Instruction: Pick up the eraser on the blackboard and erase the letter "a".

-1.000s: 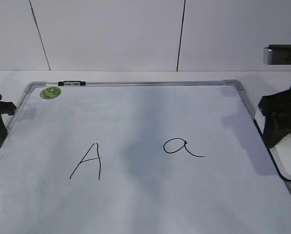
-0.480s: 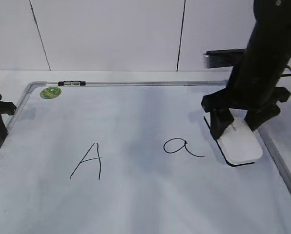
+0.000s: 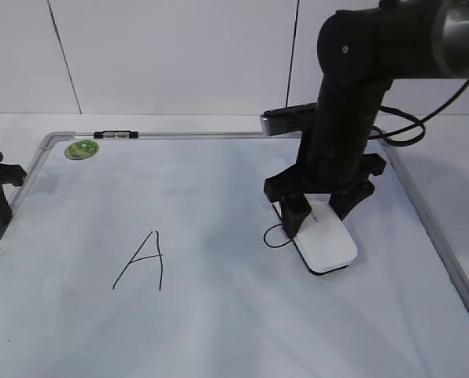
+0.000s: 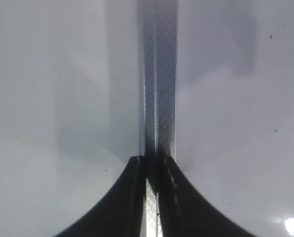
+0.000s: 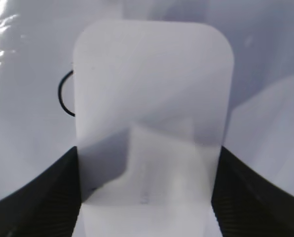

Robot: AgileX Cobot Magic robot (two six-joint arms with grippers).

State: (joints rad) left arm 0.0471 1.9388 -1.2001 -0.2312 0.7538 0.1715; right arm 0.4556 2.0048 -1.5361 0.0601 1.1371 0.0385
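Right gripper (image 3: 321,211): black fingers clamped on both long sides of the white oblong plastic eraser with rounded corners (image 3: 326,241); in the right wrist view the eraser (image 5: 149,123) fills the gap between the two pads.
Eraser spot: flat on the big white dry-erase blackboard with the silver-grey frame (image 3: 219,315), right of the middle, dark underside down, sitting on top of most of the small black marker letter "a" (image 3: 272,236).
Letter "a": only the left curve of the loop pokes out past the eraser's left edge; the wrist cam shows the same arc (image 5: 64,98).
Capital "A" in black marker (image 3: 142,262): left of centre, well apart from the eraser.
Round green sticker (image 3: 81,149): far-left corner of the board.
Left gripper (image 4: 152,197): parked over the board's left frame rail (image 4: 159,84), fingers pretty much together, nothing between them.
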